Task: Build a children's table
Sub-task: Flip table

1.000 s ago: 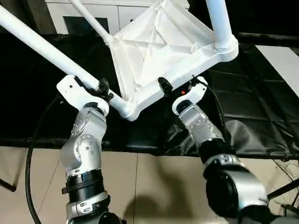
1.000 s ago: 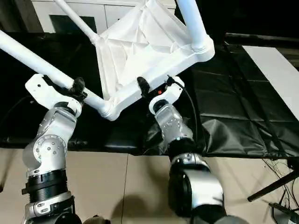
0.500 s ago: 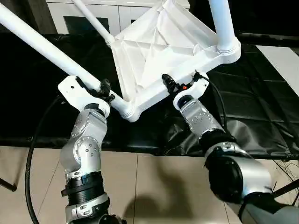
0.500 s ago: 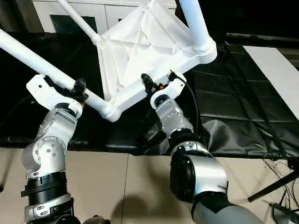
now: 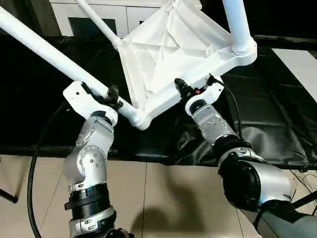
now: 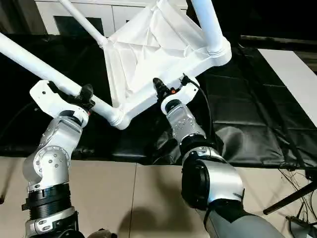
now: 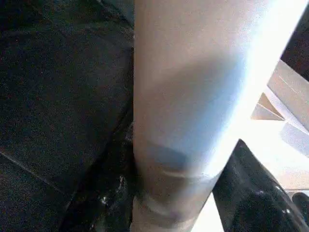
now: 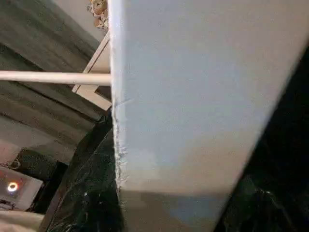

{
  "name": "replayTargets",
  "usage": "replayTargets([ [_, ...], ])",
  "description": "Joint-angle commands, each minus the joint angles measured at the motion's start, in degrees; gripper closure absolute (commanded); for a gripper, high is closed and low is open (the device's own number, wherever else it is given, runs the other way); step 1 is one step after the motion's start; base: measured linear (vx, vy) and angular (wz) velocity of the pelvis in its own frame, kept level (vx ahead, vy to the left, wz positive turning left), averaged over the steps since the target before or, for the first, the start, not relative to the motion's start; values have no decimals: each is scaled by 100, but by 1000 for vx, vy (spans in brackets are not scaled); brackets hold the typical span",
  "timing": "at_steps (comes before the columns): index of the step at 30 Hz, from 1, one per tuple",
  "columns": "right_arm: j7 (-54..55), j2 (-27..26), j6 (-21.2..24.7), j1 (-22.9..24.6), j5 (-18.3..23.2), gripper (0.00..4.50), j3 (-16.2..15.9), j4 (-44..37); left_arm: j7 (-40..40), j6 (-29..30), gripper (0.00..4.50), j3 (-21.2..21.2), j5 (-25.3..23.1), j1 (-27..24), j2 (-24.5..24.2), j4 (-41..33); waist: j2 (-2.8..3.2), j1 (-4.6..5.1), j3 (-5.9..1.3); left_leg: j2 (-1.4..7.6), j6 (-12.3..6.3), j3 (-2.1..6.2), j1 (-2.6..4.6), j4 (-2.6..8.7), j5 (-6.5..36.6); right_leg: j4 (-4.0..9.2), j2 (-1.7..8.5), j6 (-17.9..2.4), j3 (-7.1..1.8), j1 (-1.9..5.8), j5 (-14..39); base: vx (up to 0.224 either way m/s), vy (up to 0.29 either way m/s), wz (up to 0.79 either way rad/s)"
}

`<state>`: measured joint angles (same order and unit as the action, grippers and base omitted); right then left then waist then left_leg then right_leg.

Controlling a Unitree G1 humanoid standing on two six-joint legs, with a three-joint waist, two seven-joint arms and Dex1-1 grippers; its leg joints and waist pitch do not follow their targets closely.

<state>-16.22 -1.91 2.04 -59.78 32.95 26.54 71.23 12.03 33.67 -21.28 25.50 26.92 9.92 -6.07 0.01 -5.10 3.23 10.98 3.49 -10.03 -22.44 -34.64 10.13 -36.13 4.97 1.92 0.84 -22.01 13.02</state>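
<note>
The ribbed white plastic tabletop [image 5: 168, 54] stood tilted above crinkled black sheeting [image 5: 267, 114]. The left gripper [image 5: 110, 94] pinched a smooth round leg [image 5: 49, 49] near its corner socket, while the right gripper [image 5: 190, 88] clasped the tabletop's rim.

The white plastic tabletop [image 5: 168, 54] is tilted steeply, its ribbed underside facing the camera, one corner socket [image 5: 137, 118] lowest above the black-covered surface [image 5: 277, 99]. Three long white round legs are plugged into corner sockets: one [image 5: 44, 47] slants up to the left, one [image 5: 237, 22] rises at the right corner, and a third [image 5: 96, 20] stands behind.
</note>
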Motion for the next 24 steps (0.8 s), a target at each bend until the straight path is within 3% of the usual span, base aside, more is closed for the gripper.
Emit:
replayTargets([
  [1,9,107,-133,-173,-77,254,27,50,50,245,260,77,105,-252,108,251,-96,12,-413,138,-430,-19,100,367,569,341,188,-1349,-66,177,-134,0,0,0],
  [2,11,117,-165,-174,-100,254,15,46,114,194,204,40,60,-255,105,294,-98,12,-411,141,-432,-19,103,370,572,343,190,-1343,-65,174,-129,0,0,0],
  [7,38,205,-373,-206,-247,254,-37,-39,133,191,170,-97,143,-297,53,271,-100,8,-425,139,-439,-22,101,358,490,324,188,-1359,-66,175,-218,0,0,0],
  [11,90,298,-497,-204,-334,254,-73,-125,153,149,146,-94,81,-299,-11,263,-118,1,-456,129,-599,-27,85,313,175,278,173,-1418,-61,175,-692,0,0,0],
  [12,149,399,-627,-177,-456,254,-157,-200,201,97,137,-94,-6,-295,-61,280,-132,-7,-480,119,-723,-31,55,277,-65,239,163,-1457,-59,178,-1005,0,0,0],
  [14,182,488,-704,-167,-519,254,-195,-258,292,23,108,-130,-44,-289,-85,290,-136,-7,-467,118,-793,-45,44,269,-31,243,163,-1476,-57,159,-955,0,0,0],
  [18,269,754,-870,-138,-699,254,-305,-446,339,-123,100,-195,-44,-333,-204,243,-124,-16,-445,146,-698,-59,72,287,257,277,166,-1428,-55,128,-524,0,0,0],
  [24,438,1118,-972,-54,-825,254,-265,-748,576,-487,100,-486,-143,-378,-369,168,-137,-25,-436,152,-511,-69,83,309,502,299,167,-1282,-61,110,-294,0,0,0],
])
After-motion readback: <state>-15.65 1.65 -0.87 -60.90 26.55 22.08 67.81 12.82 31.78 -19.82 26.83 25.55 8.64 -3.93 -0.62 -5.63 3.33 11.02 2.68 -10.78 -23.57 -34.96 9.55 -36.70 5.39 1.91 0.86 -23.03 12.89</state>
